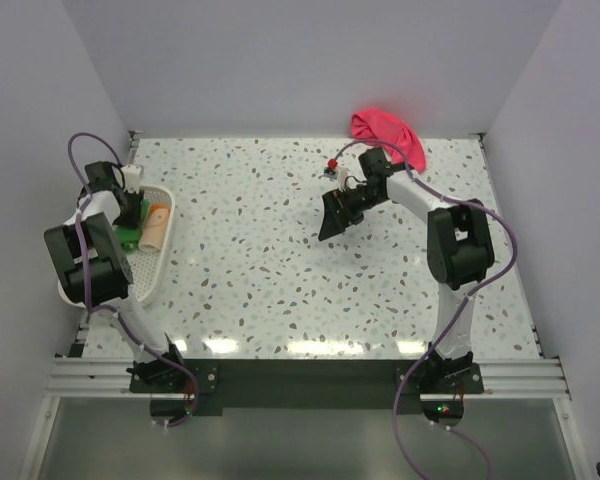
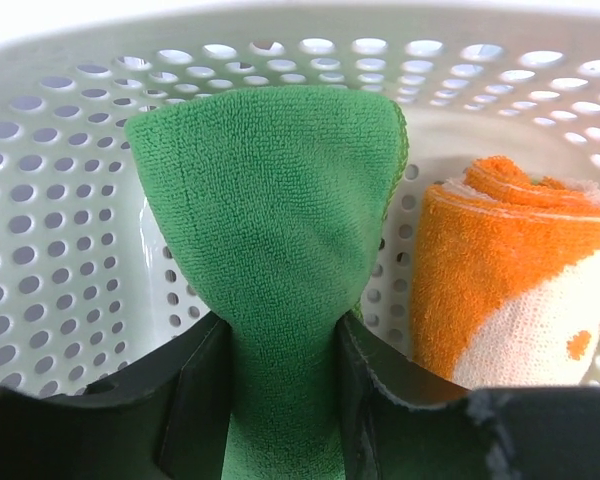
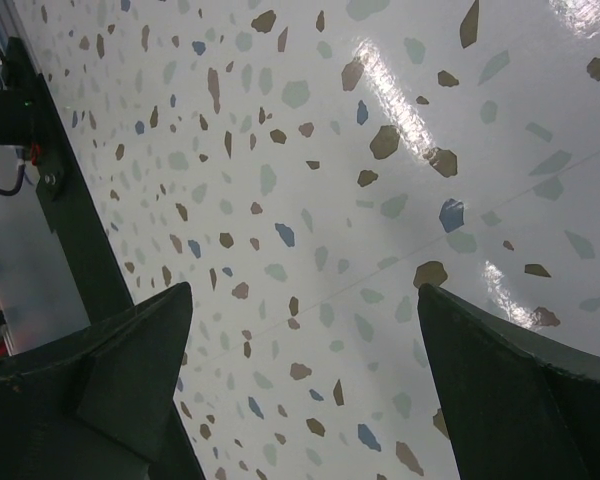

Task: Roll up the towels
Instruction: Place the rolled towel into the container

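My left gripper is opening around the rolled bright green towel, which is still between both black fingers inside the white mesh basket. Next to it on the right lies a rolled peach-orange towel. From above, the left gripper reaches down into the basket beside the peach towel. The pink-red towel lies crumpled at the table's far edge, behind the right arm. Over the speckled table, my right gripper stands wide open with nothing between its fingers.
The basket stands at the table's left edge. Grey walls close in the table on the left, back and right. A black rail with the arm bases runs along the near edge.
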